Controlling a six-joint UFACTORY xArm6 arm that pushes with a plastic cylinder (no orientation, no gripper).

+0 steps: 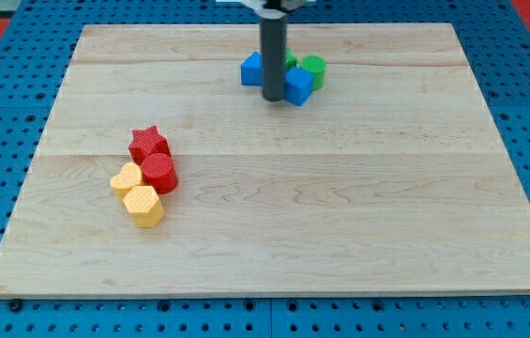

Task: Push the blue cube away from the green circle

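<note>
**boardwatcher:** So what are we looking at here? Starting big: we're working over the wooden board (274, 207), sitting on that blue pegboard table (2, 56). Our rod (273, 56) is coming down at the far side, a bit right of the middle.

**pushbot_fan:** Yep, and no claw on this rig, so nothing is opening or closing and we're not holding anything. It's just my tip (273, 99) resting down in the far cluster. The blue cube (298, 85) is sitting just to the right of the tip, looking like it's touching or nearly so. The green circle (313, 68) is right behind the cube, a little farther and to the right.

**boardwatcher:** That's the bit everything is turning on, we're thinking. The cube lies right of the tip, and the circle lies right and far of the cube. Pushing straight right would probably be shoving it along or into the green.

**pushbot_fan:** Agreed, we're guessing the tip needs to get round to the far-right side, so the cube goes near and left. There's also another blue block (252, 69) left of the rod, and a second green piece mostly hiding behind it.

**boardwatcher:** And the near-left bunch, red star (148, 143), red cylinder (159, 173), two yellow blocks (136, 193), is sitting well apart.
</note>
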